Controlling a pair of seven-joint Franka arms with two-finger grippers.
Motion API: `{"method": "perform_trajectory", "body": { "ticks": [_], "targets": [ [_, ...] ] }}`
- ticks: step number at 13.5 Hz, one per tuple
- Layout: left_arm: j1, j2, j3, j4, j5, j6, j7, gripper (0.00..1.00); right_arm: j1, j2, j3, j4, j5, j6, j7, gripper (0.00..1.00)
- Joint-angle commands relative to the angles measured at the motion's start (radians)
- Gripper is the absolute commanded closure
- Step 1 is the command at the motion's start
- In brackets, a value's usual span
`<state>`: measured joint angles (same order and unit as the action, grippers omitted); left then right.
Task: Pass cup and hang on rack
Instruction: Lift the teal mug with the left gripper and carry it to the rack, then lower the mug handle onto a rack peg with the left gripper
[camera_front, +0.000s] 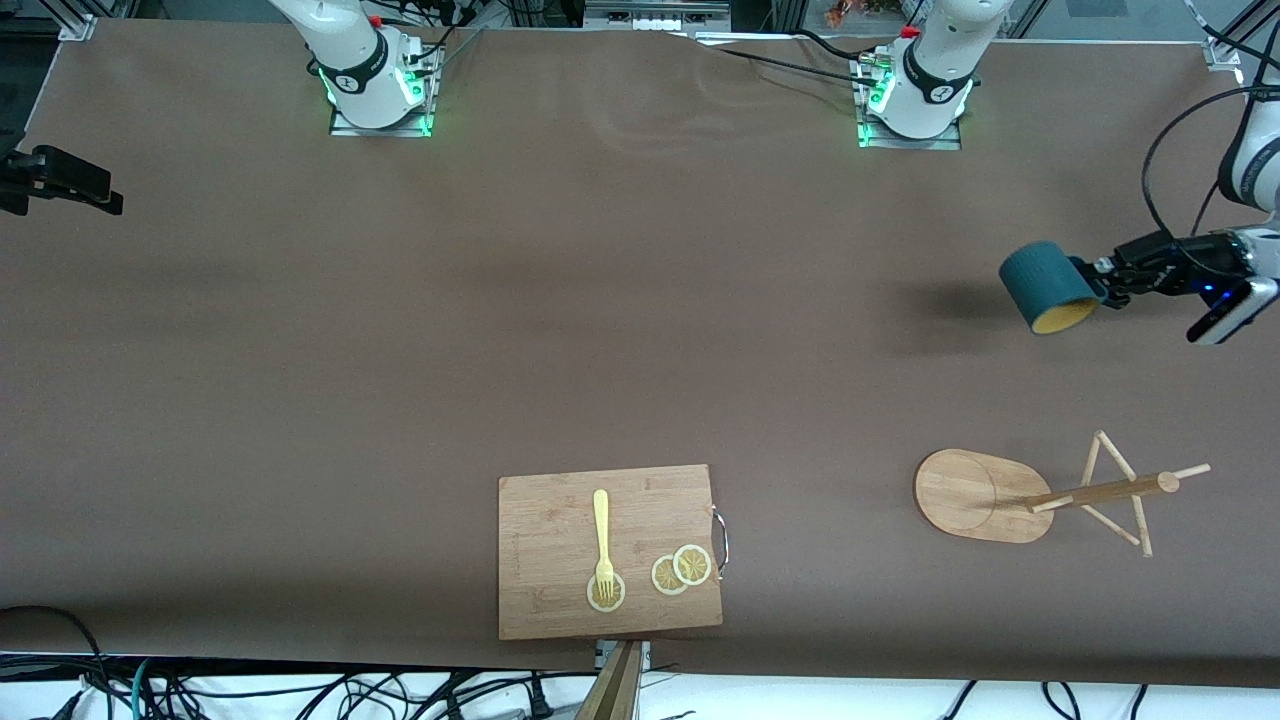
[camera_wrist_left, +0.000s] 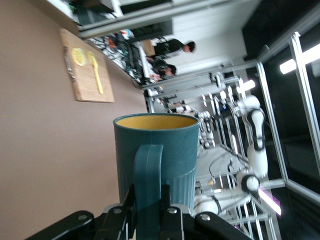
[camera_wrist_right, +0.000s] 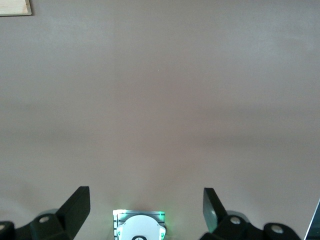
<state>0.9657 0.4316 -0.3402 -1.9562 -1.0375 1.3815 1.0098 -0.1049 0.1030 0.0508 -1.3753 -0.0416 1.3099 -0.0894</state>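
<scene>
cup: held by its handle in left hand, tilted, above worktop. rack: standing upright. right hand: spread wide, waiting.

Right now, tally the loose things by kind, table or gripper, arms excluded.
Cup, held by the left gripper: 1
Rack: 1
Cutting board: 1
Fork: 1
Lemon slices: 3
Total: 7

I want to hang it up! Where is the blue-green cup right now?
The cup is up in the air, held by its handle in the left gripper, over the table's left-arm end; the rack stands nearer the front camera.
</scene>
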Motion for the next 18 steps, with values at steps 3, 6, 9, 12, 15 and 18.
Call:
{"method": "perform_trajectory", "body": {
  "ticks": [3,6,9,12,15,18],
  "targets": [
    [-0.044,0.052,-0.007,0.114,-0.021,0.106,-0.355,1.0,-0.007,-0.006,0.001,-0.007,0.009,0.008,-0.013,0.0],
    [-0.074,0.053,-0.011,0.187,-0.022,0.106,-0.643,1.0,-0.007,-0.006,0.001,-0.007,0.009,0.008,-0.013,0.0],
    [-0.108,0.087,-0.008,0.236,-0.055,0.111,-0.746,1.0,-0.007,-0.006,0.0,-0.007,0.009,0.008,-0.015,0.0],
    [-0.14,0.157,-0.008,0.315,-0.055,0.155,-0.844,1.0,-0.007,-0.005,0.0,-0.005,0.008,0.008,-0.015,0.0],
    [-0.16,0.194,-0.008,0.364,-0.05,0.18,-0.968,1.0,-0.009,-0.005,0.0,-0.007,0.009,0.008,-0.015,0.0],
    [-0.171,0.205,-0.008,0.375,-0.052,0.208,-1.068,1.0,-0.01,-0.006,-0.002,-0.007,0.009,0.008,-0.015,0.0]
  ]
}}
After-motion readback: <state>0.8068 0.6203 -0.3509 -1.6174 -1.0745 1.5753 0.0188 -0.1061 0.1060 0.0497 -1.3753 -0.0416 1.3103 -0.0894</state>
